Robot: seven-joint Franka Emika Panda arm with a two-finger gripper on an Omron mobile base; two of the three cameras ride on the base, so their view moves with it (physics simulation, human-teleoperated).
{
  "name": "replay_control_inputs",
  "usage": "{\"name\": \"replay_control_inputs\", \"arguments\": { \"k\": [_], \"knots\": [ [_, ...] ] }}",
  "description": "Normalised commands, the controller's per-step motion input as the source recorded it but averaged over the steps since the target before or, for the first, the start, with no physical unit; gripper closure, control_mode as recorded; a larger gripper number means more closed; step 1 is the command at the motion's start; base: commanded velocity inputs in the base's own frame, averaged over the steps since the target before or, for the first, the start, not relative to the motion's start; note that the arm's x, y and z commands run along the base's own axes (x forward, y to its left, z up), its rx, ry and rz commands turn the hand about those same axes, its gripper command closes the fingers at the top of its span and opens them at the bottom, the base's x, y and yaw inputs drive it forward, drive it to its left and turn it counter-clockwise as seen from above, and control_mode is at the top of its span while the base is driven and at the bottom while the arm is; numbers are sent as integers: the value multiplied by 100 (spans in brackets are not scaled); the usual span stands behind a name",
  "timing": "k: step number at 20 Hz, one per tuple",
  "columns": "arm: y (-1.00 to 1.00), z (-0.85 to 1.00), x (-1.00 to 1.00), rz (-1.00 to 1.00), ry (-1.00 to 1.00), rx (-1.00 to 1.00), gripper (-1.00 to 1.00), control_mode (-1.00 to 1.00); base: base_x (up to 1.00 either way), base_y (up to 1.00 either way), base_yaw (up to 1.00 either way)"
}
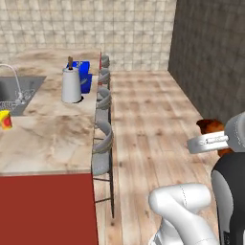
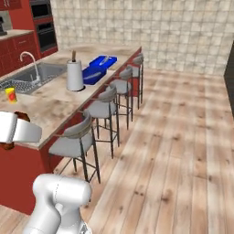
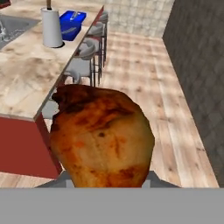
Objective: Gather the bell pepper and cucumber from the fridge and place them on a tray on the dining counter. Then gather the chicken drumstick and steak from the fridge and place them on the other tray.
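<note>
The chicken drumstick [image 3: 101,136], a brown-orange lump, sits close in front of the hand camera and hides the fingertips. My gripper [image 1: 214,139] is shut on it, out over the wooden floor and right of the dining counter [image 1: 48,139]. Brown bits of the chicken drumstick [image 1: 210,126] stick out above and below the white hand. Two blue trays [image 1: 84,72] lie together on the far part of the dining counter [image 2: 50,107], behind a white paper-towel roll [image 1: 71,85]. What the trays [image 2: 98,66] hold I cannot make out. The bell pepper, cucumber, steak and fridge are out of view.
A row of grey-seated stools [image 1: 102,143] lines the counter's red base on the floor side. A steel sink [image 1: 16,91] with a tap sits at the counter's left, and a small yellow and red object [image 1: 5,119] stands near it. A dark wall [image 1: 210,57] bounds the right.
</note>
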Motion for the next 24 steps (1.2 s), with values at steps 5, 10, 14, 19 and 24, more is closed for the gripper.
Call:
{"name": "replay_control_inputs", "arguments": {
  "k": [5,10,14,19,24],
  "knots": [
    [0,0,0,0,0,0,100,100,74,-91,5],
    [0,0,0,0,0,0,100,100,84,-74,14],
    [0,0,0,0,0,0,100,100,80,-54,25],
    [0,0,0,0,0,0,100,100,78,-44,31],
    [0,0,0,0,0,0,100,100,68,-43,35]
  ]
}}
